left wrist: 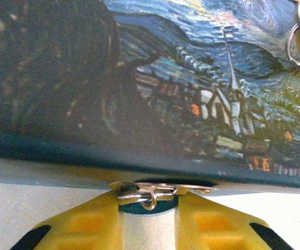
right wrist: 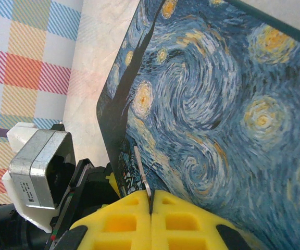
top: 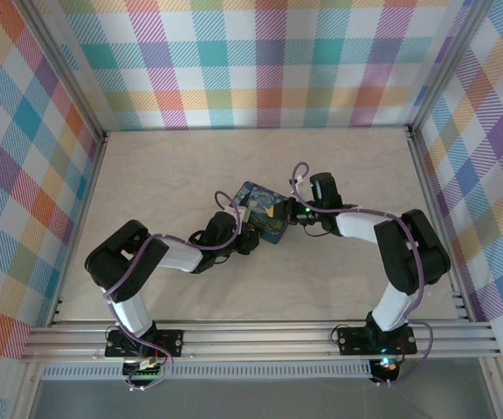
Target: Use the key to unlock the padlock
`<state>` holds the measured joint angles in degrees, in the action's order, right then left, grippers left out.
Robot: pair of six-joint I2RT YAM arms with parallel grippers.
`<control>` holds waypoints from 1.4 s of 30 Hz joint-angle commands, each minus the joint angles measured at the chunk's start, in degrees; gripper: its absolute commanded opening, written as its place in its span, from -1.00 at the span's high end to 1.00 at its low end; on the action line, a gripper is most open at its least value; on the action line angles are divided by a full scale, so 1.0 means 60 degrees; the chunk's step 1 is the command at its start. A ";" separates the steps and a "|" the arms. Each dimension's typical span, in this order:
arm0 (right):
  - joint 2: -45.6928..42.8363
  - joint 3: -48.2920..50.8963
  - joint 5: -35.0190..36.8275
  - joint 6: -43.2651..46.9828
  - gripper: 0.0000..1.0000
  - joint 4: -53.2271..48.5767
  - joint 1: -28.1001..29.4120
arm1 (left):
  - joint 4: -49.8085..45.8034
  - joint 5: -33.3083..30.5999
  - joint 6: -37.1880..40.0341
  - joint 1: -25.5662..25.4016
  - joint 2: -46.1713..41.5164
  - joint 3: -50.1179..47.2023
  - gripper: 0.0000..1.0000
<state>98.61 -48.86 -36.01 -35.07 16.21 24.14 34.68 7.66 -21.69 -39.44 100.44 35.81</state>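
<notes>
Insertion step: right end effector (right wrist: 151,202) pinches the key (right wrist: 141,169) tight; left end effector (left wrist: 149,211) seemingly clamps the padlock (left wrist: 149,199). Next, steer the key toward eight o'clock, into the keyhole.

You have bright, even light from above in the top view, and shadows on the table (top: 339,175) are soft and faint. Your left wrist picture is out of focus across the tin (left wrist: 191,94); its left part is very dark, while the table at the lower right is blown out pale. Your right wrist view is sharper and evenly lit.
</notes>
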 commanded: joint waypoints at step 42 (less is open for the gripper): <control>-0.4715 0.4272 0.3978 0.2036 1.00 0.0704 0.2539 | -0.4626 0.1917 -0.4852 -0.0172 -0.2004 0.2094 0.74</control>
<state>69.43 -23.92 -13.65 -23.09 15.84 38.74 7.40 17.78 -48.90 -40.10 89.32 46.46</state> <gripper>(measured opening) 0.048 0.180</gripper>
